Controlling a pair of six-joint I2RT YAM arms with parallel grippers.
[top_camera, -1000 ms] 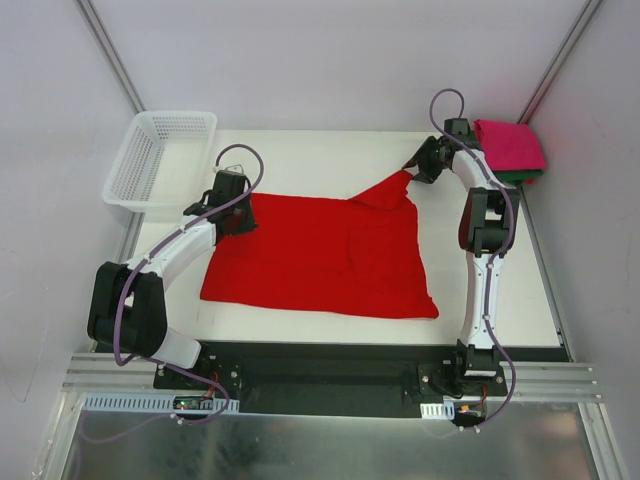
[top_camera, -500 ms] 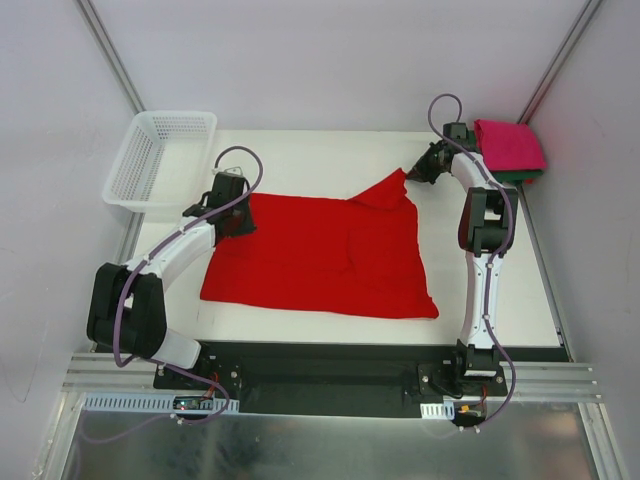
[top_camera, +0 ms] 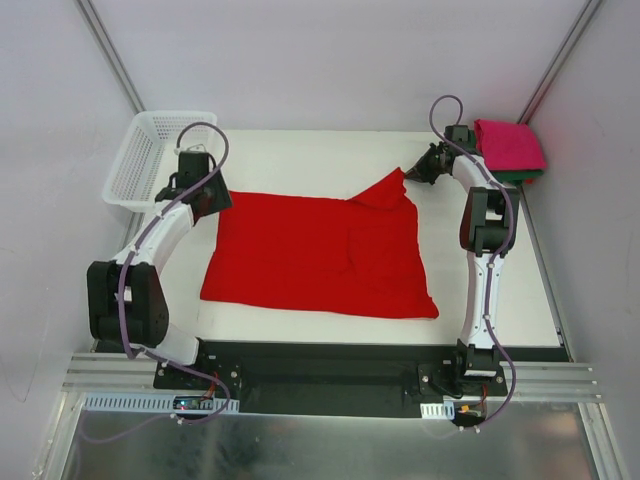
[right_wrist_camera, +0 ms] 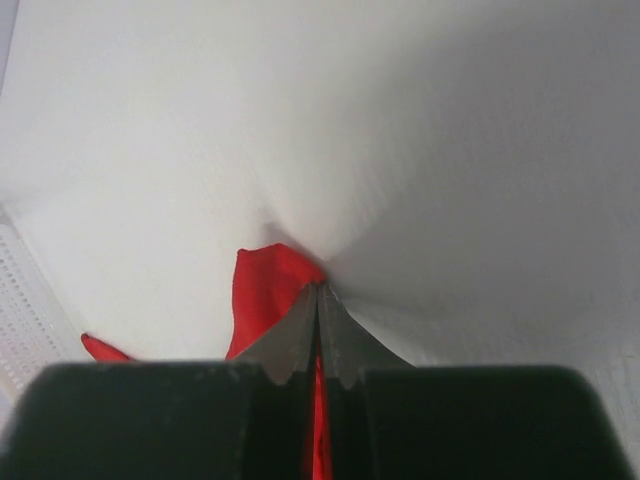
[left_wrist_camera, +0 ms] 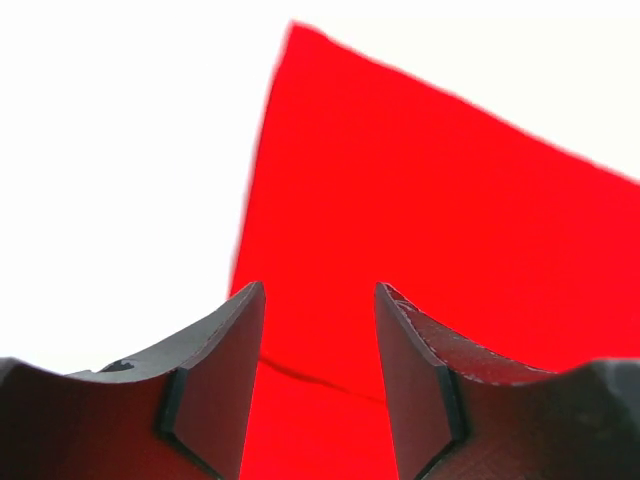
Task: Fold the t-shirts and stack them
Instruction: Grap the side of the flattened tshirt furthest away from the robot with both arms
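The red t-shirt (top_camera: 320,255) lies spread flat across the middle of the table. Its far right corner is pulled up into a peak, and my right gripper (top_camera: 415,170) is shut on it; red cloth (right_wrist_camera: 262,285) shows between the closed jaws of the right gripper (right_wrist_camera: 318,292). My left gripper (top_camera: 213,198) hovers open just off the shirt's far left corner. In the left wrist view its fingers (left_wrist_camera: 215,370) stand apart with nothing between them, the left gripper (left_wrist_camera: 320,300) above the red cloth (left_wrist_camera: 450,220). A folded magenta t-shirt (top_camera: 510,145) lies on a dark green one (top_camera: 528,178) at the far right.
A white mesh basket (top_camera: 160,155) stands at the far left corner, close behind my left arm; its edge (right_wrist_camera: 18,300) shows in the right wrist view. Bare white table (top_camera: 320,150) stretches behind the red shirt.
My left gripper opened and drew back toward the basket. My right gripper shut on the far right corner.
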